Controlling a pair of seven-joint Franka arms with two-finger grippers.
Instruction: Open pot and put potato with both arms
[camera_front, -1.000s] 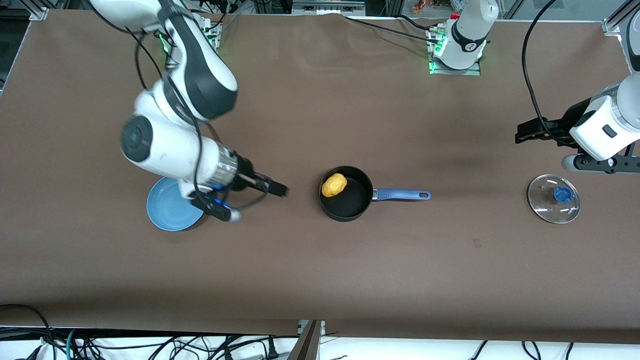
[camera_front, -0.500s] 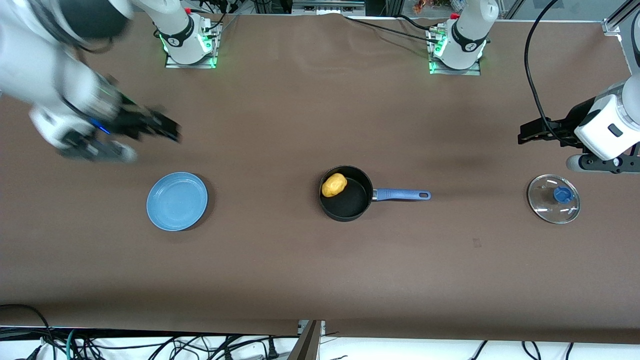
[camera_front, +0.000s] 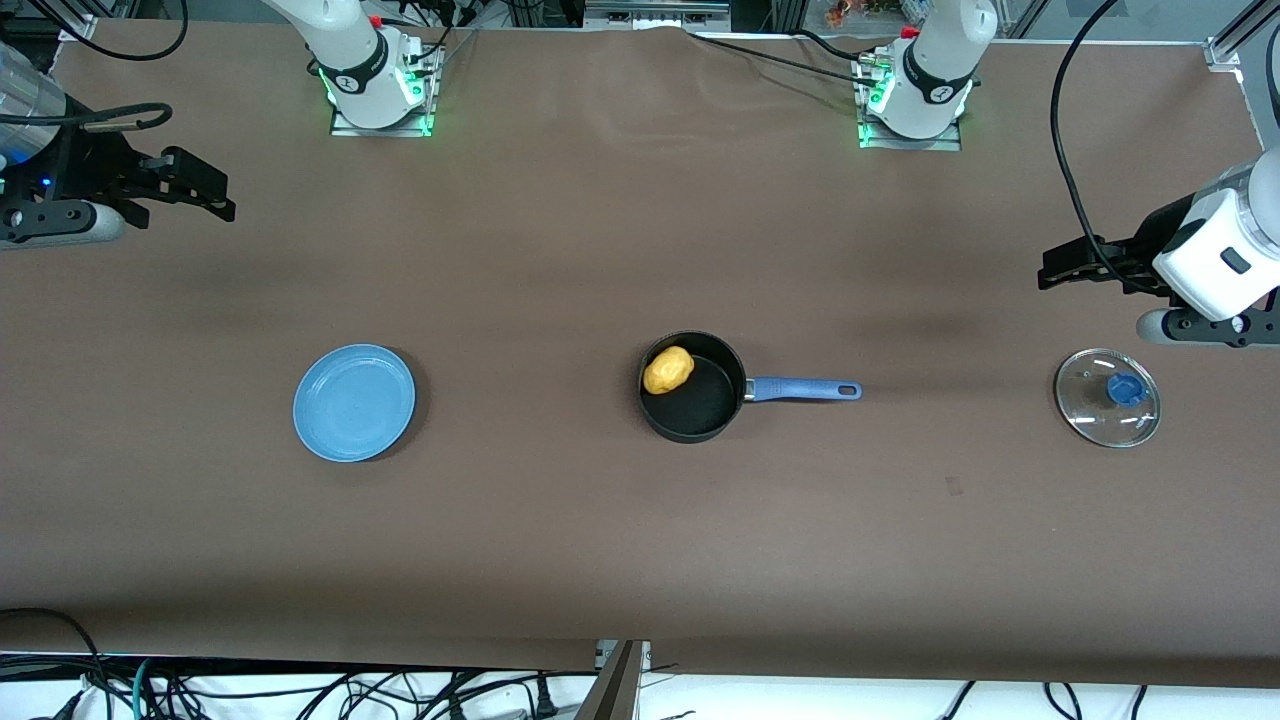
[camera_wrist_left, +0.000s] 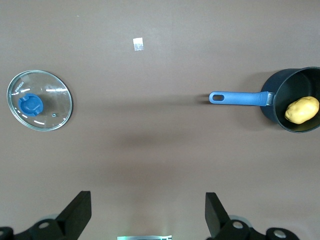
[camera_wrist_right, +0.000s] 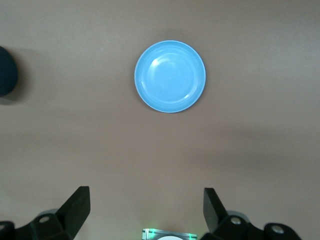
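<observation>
Both claws gape empty: right gripper (camera_front: 222, 203) up over bare table at the right arm's end, left gripper (camera_front: 1050, 268) over the table near the round glass lid with blue knob (camera_front: 1107, 396). Small lumpy yellow-orange potato (camera_front: 668, 370) sits in the uncovered black saucepan with long blue handle (camera_front: 693, 387), mid-table. Flat blue plate (camera_front: 354, 402) lies bare. Potato looks light, firm, rounded, so pinch across its short width. Pot: stiff, take the handle. Task looks done.
</observation>
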